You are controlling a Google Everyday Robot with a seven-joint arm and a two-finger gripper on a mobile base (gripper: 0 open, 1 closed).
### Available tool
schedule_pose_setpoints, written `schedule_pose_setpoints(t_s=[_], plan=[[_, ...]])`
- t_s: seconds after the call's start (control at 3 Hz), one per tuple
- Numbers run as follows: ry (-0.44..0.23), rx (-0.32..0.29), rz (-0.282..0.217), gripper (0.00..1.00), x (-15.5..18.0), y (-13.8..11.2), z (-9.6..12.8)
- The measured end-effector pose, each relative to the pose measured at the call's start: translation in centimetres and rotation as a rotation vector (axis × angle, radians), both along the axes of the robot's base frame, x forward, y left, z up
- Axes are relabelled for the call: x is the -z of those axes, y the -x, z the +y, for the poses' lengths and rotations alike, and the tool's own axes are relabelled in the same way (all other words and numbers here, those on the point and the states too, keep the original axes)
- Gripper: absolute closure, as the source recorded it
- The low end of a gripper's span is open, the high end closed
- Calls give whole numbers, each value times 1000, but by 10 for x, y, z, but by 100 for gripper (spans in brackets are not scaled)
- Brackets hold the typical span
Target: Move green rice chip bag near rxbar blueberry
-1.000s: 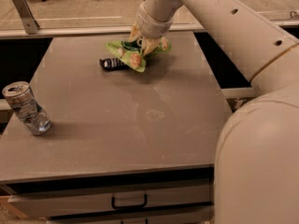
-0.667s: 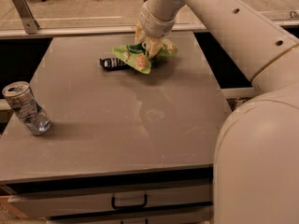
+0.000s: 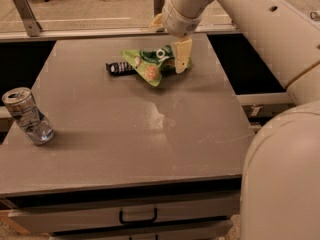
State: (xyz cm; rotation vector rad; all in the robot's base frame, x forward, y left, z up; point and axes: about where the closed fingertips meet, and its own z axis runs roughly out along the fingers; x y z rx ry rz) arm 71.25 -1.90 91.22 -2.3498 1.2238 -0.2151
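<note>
Shown: green rice chip bag, crumpled, light green with pictured round chips, lying at far centre of table; rxbar blueberry, small dark bar with white lettering, flat, abutting bag's left edge; gripper at bag's right end.

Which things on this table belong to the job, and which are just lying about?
Job:
- green bag, far side of the table
- rxbar, right beside the bag's left end
- pincer, at the bag's right end

Lying about:
- can, tilted, near the left edge
</note>
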Motion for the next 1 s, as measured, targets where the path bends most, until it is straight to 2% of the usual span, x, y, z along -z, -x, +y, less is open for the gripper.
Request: schedule_pose_setpoints(t_s=[0.33,0.67,1.0], plan=[[-37,83,11,0,-10,12,-30],[-99,215,-47,0,-38,34,-79],[-105,241,-65,0,-40,34,-94]])
